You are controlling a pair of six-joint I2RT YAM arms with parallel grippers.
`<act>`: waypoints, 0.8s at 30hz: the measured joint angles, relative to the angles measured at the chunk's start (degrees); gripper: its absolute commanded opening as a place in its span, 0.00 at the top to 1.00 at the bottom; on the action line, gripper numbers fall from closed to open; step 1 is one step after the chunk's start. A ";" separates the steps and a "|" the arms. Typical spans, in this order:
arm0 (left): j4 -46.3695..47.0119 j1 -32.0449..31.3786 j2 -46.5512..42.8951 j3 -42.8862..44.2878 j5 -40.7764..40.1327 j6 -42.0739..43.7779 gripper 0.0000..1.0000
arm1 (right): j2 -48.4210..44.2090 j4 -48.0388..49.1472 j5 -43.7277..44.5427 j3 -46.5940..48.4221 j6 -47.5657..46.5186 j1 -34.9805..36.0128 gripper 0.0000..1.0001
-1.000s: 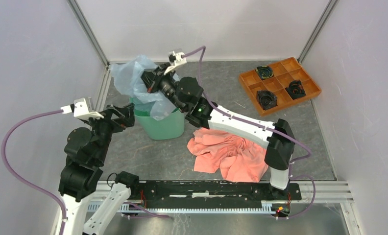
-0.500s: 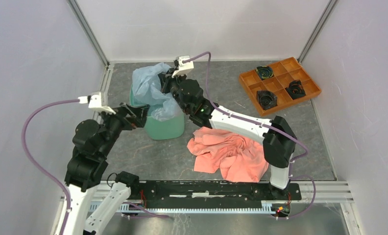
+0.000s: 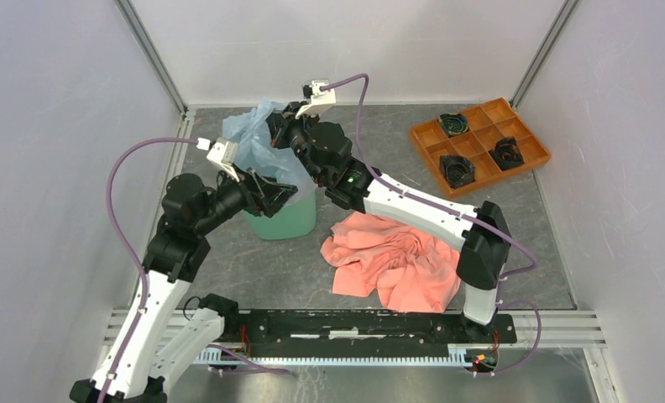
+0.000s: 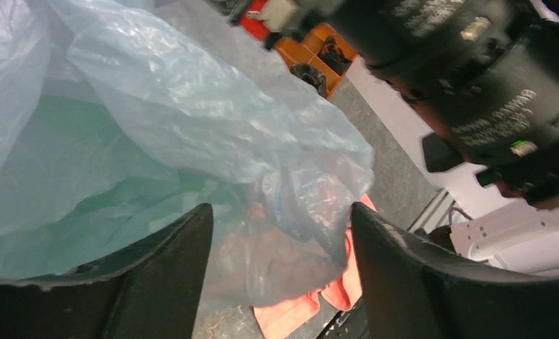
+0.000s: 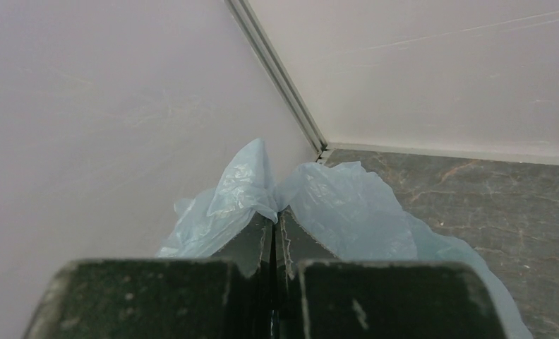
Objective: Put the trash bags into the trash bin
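- Left claw (image 3: 284,195) has swung in to the near rim of the trash bin (image 3: 287,222), jaws spread wide, gripping nothing.
- Right claw (image 5: 274,217), above the bin's far side, pinches the trash bag (image 3: 252,144).

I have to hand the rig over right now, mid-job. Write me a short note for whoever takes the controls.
Right gripper: shut, pinching the trash bag by a top fold, above the trash bin.
Left gripper: open, jaws either side of the bag's loose lower part at the bin's near rim; not gripping.
Done: bag lifted and draped over the bin's mouth.
Left: much of the bag bulges above the rim; push it down inside, then release.
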 measured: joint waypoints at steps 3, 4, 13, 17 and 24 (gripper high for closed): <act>0.13 -0.02 2.54 0.28 -3.58 -0.26 0.77 | 0.00 -0.81 -0.55 1.01 1.18 0.00 0.99; -0.72 -0.15 3.56 0.70 -7.23 -0.61 0.81 | 0.00 -0.85 -0.83 1.29 1.51 0.00 0.99; -6.29 -0.22 7.48 1.77 -37.75 -0.74 0.81 | -2.12 -1.36 -1.84 -0.66 3.43 -0.66 0.99; -6.38 -0.22 10.25 1.90 -43.43 1.09 0.81 | -3.34 -1.16 -2.69 -2.78 4.31 -1.88 0.99; -1.38 -0.22 11.06 -1.68 -36.37 2.29 0.76 | -3.78 -1.36 -4.55 -9.49 4.94 -3.39 0.99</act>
